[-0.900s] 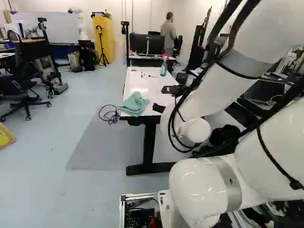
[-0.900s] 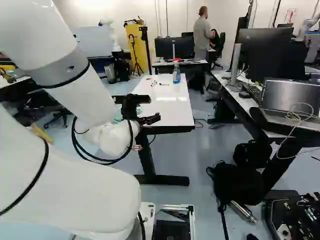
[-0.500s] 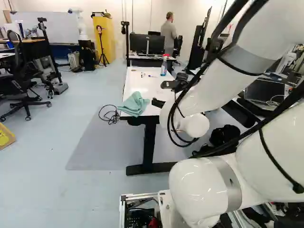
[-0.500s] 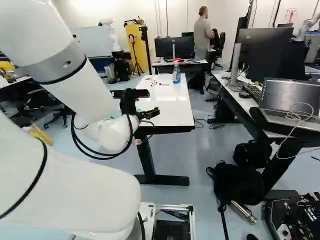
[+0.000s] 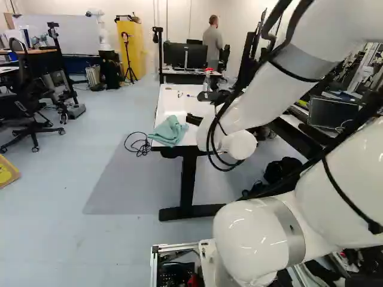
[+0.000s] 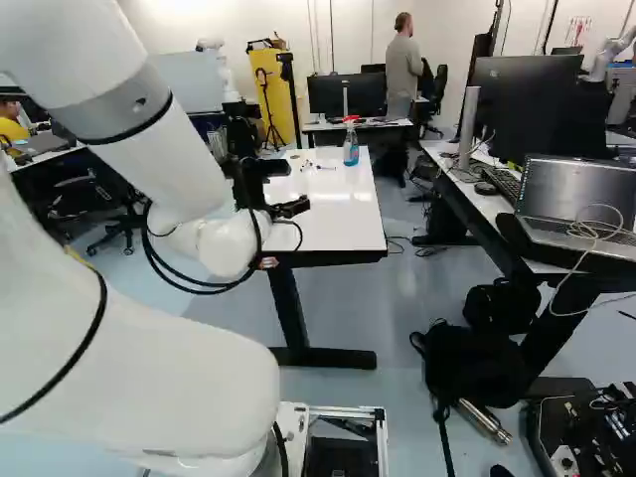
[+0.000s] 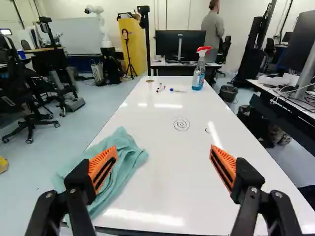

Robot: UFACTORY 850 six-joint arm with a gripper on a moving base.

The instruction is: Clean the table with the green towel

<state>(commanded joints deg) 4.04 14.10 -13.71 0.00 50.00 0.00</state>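
Observation:
My gripper [image 5: 194,119] is over the near part of the white table [image 5: 175,106], right of the green towel [image 5: 169,131] in the left base view. In the wrist view the gripper [image 7: 164,152] stands open, nothing between its orange-padded fingers. The crumpled towel [image 7: 127,152] lies along the table's near left edge, partly behind one finger. A drawn spiral [image 7: 181,124] and a small curved mark [image 7: 207,131] show on the white tabletop [image 7: 167,196] ahead of the gripper. Farther along lie several markers [image 7: 177,90], and a blue spray bottle [image 7: 198,73] stands upright.
Beyond the table's far end is a desk with a monitor [image 7: 180,44]. A side desk with a laptop [image 6: 576,199] runs along the right, a black bag [image 6: 477,368] on the floor beside it. Cables [image 5: 137,143] lie left of the table. Another robot [image 7: 98,24] stands far back.
The arm has shifted, carrying the gripper higher in both base views and slightly left. Towel and table have stayed put, and the base has not moved.

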